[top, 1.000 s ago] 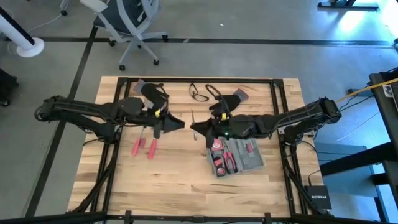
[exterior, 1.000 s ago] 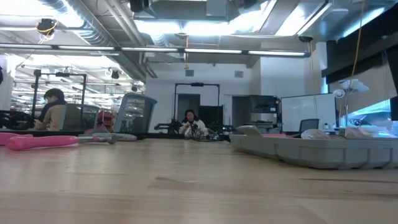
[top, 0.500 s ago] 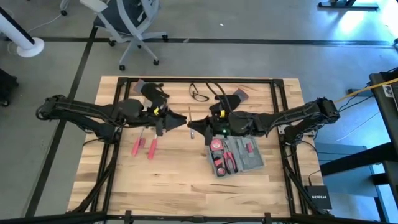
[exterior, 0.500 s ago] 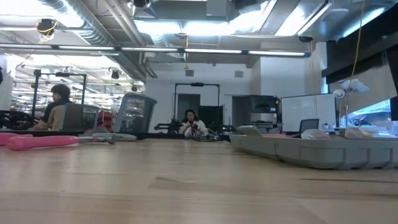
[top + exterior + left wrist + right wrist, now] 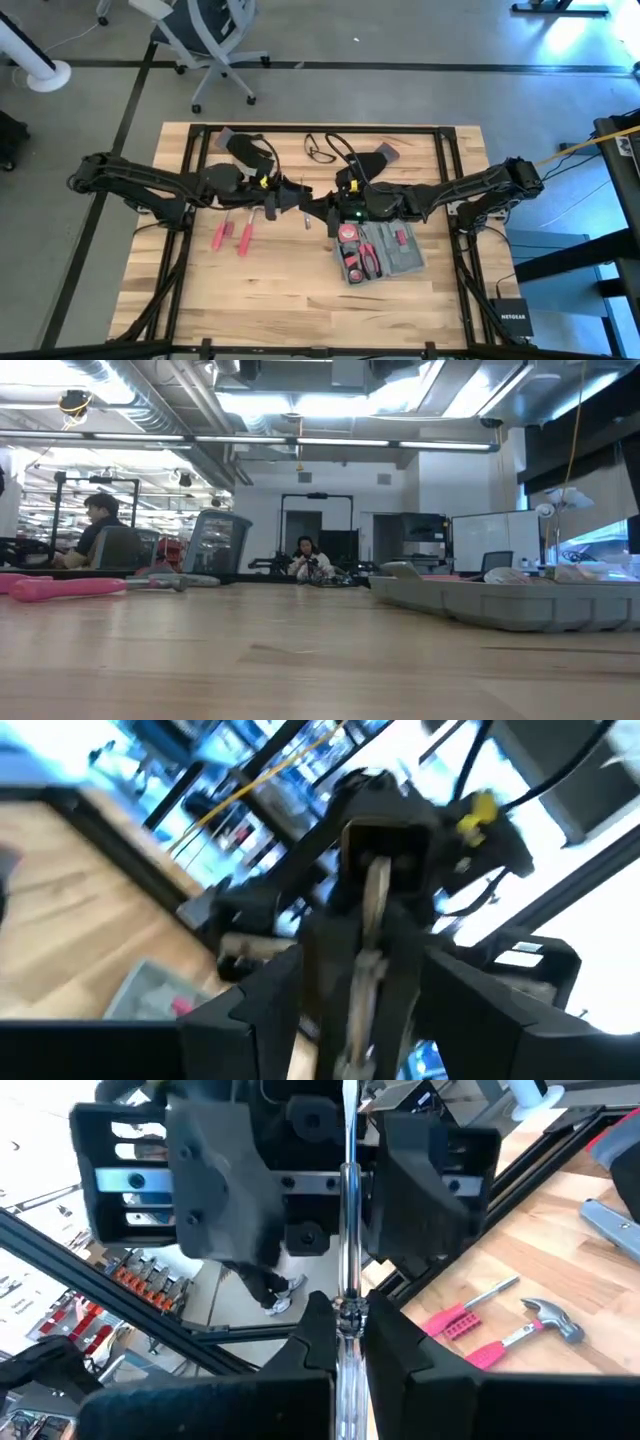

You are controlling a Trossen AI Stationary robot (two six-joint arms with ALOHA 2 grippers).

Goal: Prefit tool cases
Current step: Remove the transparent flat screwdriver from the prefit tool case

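Grey-blue plastic tool case [image 5: 378,254] is lying open at lower centre-right of the high view, red-handled pliers [image 5: 366,257] sitting in its moulded slots; it is looking light, stiff and slick, probably best pinched by a rim. Above it, the right gripper [image 5: 328,212] is clenching a slim metal tool [image 5: 347,1210], offering it to the spread-fingered left gripper [image 5: 296,197] at frame centre. Farther up, safety glasses [image 5: 320,150] are resting.

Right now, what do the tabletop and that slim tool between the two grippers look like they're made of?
Tabletop: pale wood planks with visible grain and seams, matte, probably butcher block. Slim tool: bright silvery shaft with sharp highlights, likely polished or plated steel, pinched in the right gripper.
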